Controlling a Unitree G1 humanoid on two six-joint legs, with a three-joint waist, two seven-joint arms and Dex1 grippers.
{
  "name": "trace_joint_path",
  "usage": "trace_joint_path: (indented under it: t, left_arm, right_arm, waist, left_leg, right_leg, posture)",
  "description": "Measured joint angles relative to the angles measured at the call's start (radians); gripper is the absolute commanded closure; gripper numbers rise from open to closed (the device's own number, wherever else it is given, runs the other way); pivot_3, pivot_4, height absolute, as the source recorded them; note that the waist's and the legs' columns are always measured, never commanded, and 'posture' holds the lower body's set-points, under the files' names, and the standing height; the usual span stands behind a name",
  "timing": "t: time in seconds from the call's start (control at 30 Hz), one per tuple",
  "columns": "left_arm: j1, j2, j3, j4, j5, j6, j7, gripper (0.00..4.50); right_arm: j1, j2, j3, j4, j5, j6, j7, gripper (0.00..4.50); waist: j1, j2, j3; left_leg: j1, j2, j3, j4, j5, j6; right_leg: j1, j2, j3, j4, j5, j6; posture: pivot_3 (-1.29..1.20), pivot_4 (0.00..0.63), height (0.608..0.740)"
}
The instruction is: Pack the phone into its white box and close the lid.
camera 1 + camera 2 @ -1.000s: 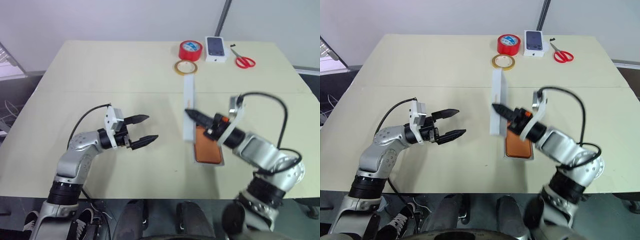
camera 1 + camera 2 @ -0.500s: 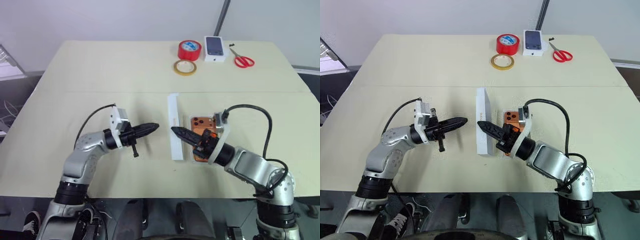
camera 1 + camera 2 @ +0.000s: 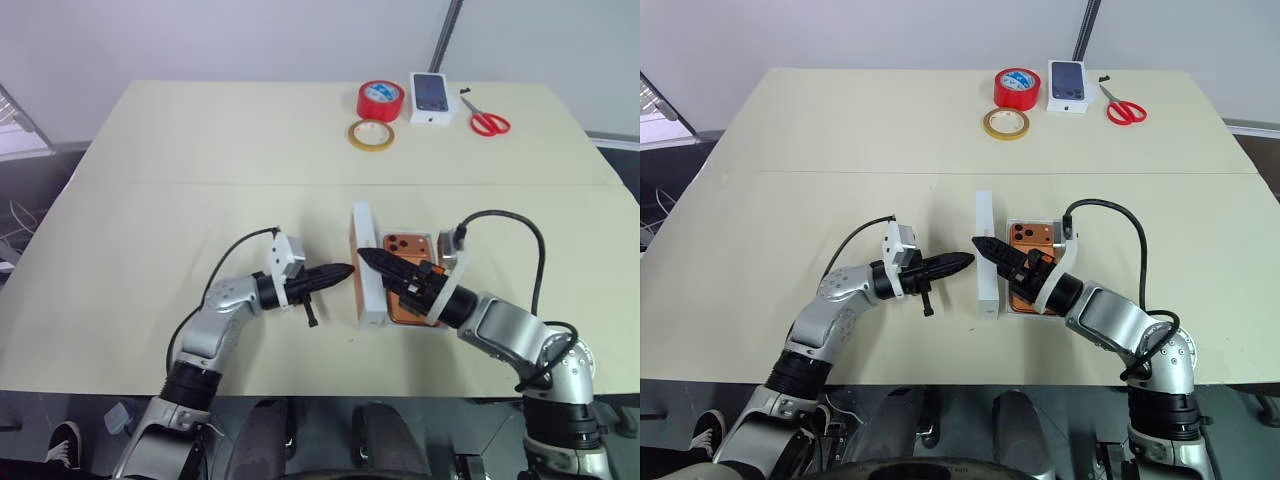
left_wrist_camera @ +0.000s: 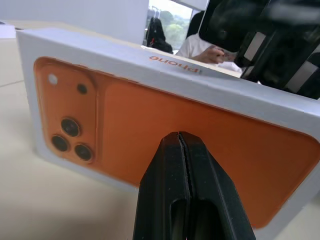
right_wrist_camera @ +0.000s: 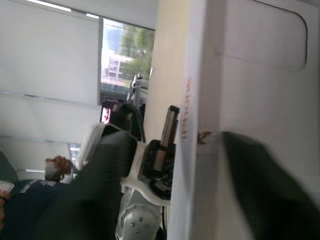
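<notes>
lid (image 3: pixel 366 262): standing on edge beside the phone (image 3: pixel 410 275) in its tray
left gripper (image 3: pixel 345 271): pinched closed, I'd nudge gently
right gripper (image 3: pixel 1002 255): jaws apart, I'd steady the tip-over

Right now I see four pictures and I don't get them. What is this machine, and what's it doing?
It is a robot with two arms. Each arm ends in a gripper with two black fingers. Two pictures come from cameras in its head, looking down at a table. The other two come from small cameras on its wrists, so they look very close up.

The orange phone lies in its white box. The lid stands on its edge right beside the box. The right gripper has its fingers spread on either side of the lid's wall. The left gripper is shut and points at the lid's orange face.

At the far side lie a red tape, a yellow tape, scissors and a small carton.
</notes>
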State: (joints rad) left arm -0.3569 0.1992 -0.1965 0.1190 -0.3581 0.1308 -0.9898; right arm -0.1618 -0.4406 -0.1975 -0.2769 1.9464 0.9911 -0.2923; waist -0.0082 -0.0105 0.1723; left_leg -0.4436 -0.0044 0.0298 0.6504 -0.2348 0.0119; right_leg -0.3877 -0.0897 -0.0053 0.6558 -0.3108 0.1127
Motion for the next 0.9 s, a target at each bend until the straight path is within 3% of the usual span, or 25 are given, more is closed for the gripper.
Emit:
trace_joint_path:
  t: [0.1, 0.2, 0.33, 0.5, 0.57, 0.7, 0.8, 0.9]
  left_arm:
    - [-0.031, -0.048, -0.017, 0.055, 0.016, -0.026, 0.008, 4.5]
    - [-0.051, -0.088, -0.018, 0.097, 0.023, -0.037, 0.016, 4.5]
    - [-0.064, -0.145, -0.036, 0.155, 0.045, -0.06, 0.028, 4.5]
    - [-0.08, -0.164, -0.058, 0.18, 0.063, -0.058, 0.031, 4.5]
    - [-0.086, -0.152, -0.053, 0.179, 0.063, -0.05, 0.035, 4.5]
    - [-0.087, -0.061, -0.009, 0.142, 0.063, -0.01, 0.044, 4.5]
    - [-0.079, -0.012, 0.025, 0.107, 0.063, 0.001, 0.057, 4.5]
    - [-0.07, -0.001, 0.024, 0.097, 0.068, 0.018, 0.066, 4.5]
  right_arm:
    - [0.007, -0.187, -0.066, 0.012, -0.003, 0.011, 0.031, 0.1]
    - [0.055, -0.301, -0.136, 0.014, -0.034, 0.021, 0.124, 0.1]
    - [0.084, -0.46, -0.183, 0.022, -0.309, 0.009, 0.325, 0.1]
    - [0.04, -0.415, -0.146, 0.028, -0.583, -0.101, 0.438, 0.1]
    - [0.035, -0.405, -0.117, 0.021, -0.675, -0.136, 0.469, 0.93]
    - [0.064, -0.413, 0.08, -0.045, -1.09, -0.348, 0.564, 2.93]
    - [0.069, -0.374, 0.141, -0.045, -1.236, -0.417, 0.586, 4.43]
    - [0.065, -0.361, 0.162, -0.046, -1.335, -0.464, 0.611, 4.43]
  waist:
    - [0.013, -0.001, 0.0]
    - [0.021, -0.001, -0.001]
    - [0.021, -0.001, -0.001]
    - [0.019, -0.001, -0.001]
    - [0.02, -0.001, -0.001]
    - [0.019, 0.0, -0.001]
    - [0.021, 0.0, -0.001]
    - [0.026, -0.001, -0.001]
  left_leg:
    - [0.0, -0.001, 0.0, 0.001, 0.0, 0.0]
    - [0.0, 0.0, 0.0, 0.001, 0.0, 0.001]
    - [0.0, 0.0, 0.0, 0.002, 0.0, 0.001]
    - [0.0, 0.001, 0.0, 0.002, 0.0, 0.0]
    - [0.001, 0.001, 0.0, 0.002, 0.0, 0.0]
    - [0.001, 0.001, 0.0, 0.002, 0.0, 0.0]
    - [0.0, 0.001, 0.0, 0.003, 0.001, -0.001]
    - [0.0, 0.0, 0.0, 0.004, 0.001, -0.001]
  right_leg:
    - [0.0, -0.001, 0.0, 0.0, 0.0, 0.0]
    - [0.001, 0.0, 0.0, 0.0, 0.0, 0.0]
    - [0.001, 0.001, 0.0, 0.0, 0.0, 0.0]
    - [0.0, 0.003, 0.0, 0.001, 0.0, 0.0]
    - [0.0, 0.003, 0.0, 0.002, 0.0, 0.0]
    - [-0.001, 0.003, 0.0, 0.002, 0.0, 0.0]
    - [-0.001, 0.002, 0.0, 0.003, 0.0, 0.0]
    - [0.001, 0.002, 0.0, 0.003, 0.0, 0.0]
  posture:
    - [0.0, 0.15, 0.728]
    - [0.0, 0.15, 0.728]
    - [0.0, 0.15, 0.728]
    - [0.0, 0.15, 0.728]
    - [0.0, 0.15, 0.728]
    - [0.0, 0.15, 0.728]
    - [0.0, 0.15, 0.728]
    - [0.0, 0.15, 0.728]
